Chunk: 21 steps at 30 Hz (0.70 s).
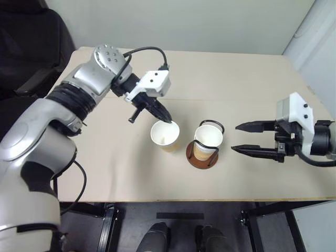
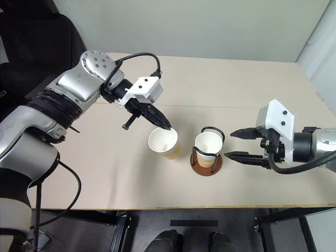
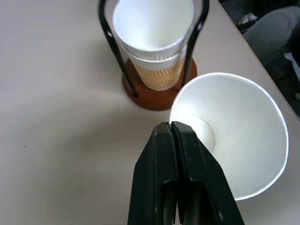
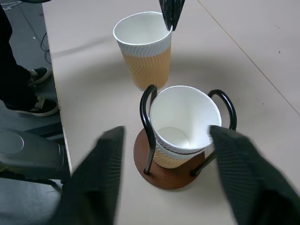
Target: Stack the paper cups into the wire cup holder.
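My left gripper [image 1: 170, 122] is shut on the far rim of a paper cup [image 1: 165, 136], white inside with a tan lower wall. The cup leans a little, just left of the wire cup holder [image 1: 202, 158]. In the left wrist view the closed fingertips [image 3: 165, 133] pinch that rim. The holder's reddish-brown base and black wire loops hold two nested paper cups [image 1: 208, 137]. My right gripper [image 1: 234, 138] hovers to the right of the holder and points at it. It is open with nothing between its fingers, and its fingers [image 4: 96, 178] frame the holder in the right wrist view.
The beige table [image 1: 236, 79] stretches bare behind and to both sides of the cups. Its front edge runs close below the holder. A black chair [image 1: 31, 47] stands off the far left corner. A pale wall panel [image 1: 315, 47] borders the right side.
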### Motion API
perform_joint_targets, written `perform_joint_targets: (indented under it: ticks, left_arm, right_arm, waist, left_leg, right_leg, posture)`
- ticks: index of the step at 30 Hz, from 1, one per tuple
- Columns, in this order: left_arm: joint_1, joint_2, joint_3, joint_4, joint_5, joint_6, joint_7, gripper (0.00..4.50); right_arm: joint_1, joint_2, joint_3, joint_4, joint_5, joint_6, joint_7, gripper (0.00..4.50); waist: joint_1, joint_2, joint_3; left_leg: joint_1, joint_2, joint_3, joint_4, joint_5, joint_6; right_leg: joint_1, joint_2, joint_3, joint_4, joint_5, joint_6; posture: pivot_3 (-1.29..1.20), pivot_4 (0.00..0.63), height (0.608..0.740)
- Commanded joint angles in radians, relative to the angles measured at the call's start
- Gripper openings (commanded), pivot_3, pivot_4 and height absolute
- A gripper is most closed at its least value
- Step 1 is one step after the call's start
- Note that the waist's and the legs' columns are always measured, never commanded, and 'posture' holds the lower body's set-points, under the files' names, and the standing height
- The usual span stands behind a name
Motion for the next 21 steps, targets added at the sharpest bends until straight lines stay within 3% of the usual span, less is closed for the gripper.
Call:
perform_joint_targets:
  ticks: [1, 2, 11, 21]
  left_arm:
    - [-0.058, -0.013, 0.056, 0.008, -0.005, 0.006, -0.028, 0.0]
    - [-0.069, -0.02, 0.062, 0.02, -0.003, 0.005, -0.028, 0.0]
    - [-0.197, -0.11, 0.109, 0.196, 0.006, 0.01, -0.028, 0.0]
    - [-0.253, -0.159, 0.165, 0.186, -0.08, 0.113, -0.028, 0.0]
  right_arm:
    - [-0.005, -0.026, -0.029, -0.012, -0.015, -0.014, 0.009, 4.24]
    - [0.001, -0.028, -0.03, -0.017, -0.02, -0.018, 0.011, 4.46]
    - [0.073, -0.05, -0.052, -0.052, -0.046, -0.028, 0.033, 4.46]
    - [0.108, -0.06, -0.062, -0.062, -0.087, -0.059, 0.045, 4.46]
  waist:
    - [0.001, 0.0, 0.0]
    - [0.001, 0.0, 0.0]
    - [0.002, 0.0, 0.0]
    - [0.003, 0.0, 0.001]
  left_leg:
    - [0.0, 0.0, 0.0, 0.0, 0.0, 0.0]
    - [0.0, 0.0, 0.0, 0.0, 0.0, 0.0]
    - [0.0, 0.0, 0.001, 0.0, 0.0, 0.0]
    - [-0.001, 0.001, 0.002, 0.0, -0.001, 0.0]
  right_leg:
    - [0.0, 0.0, 0.0, 0.0, 0.0, 0.0]
    - [0.0, 0.0, 0.0, 0.0, 0.0, 0.0]
    - [0.0, 0.0, 0.0, 0.0, 0.0, 0.0]
    - [-0.001, -0.001, 0.002, 0.0, 0.0, 0.001]
  posture:
    - [0.0, 0.15, 0.74]
    - [0.0, 0.15, 0.74]
    - [0.0, 0.15, 0.74]
    - [0.0, 0.15, 0.74]
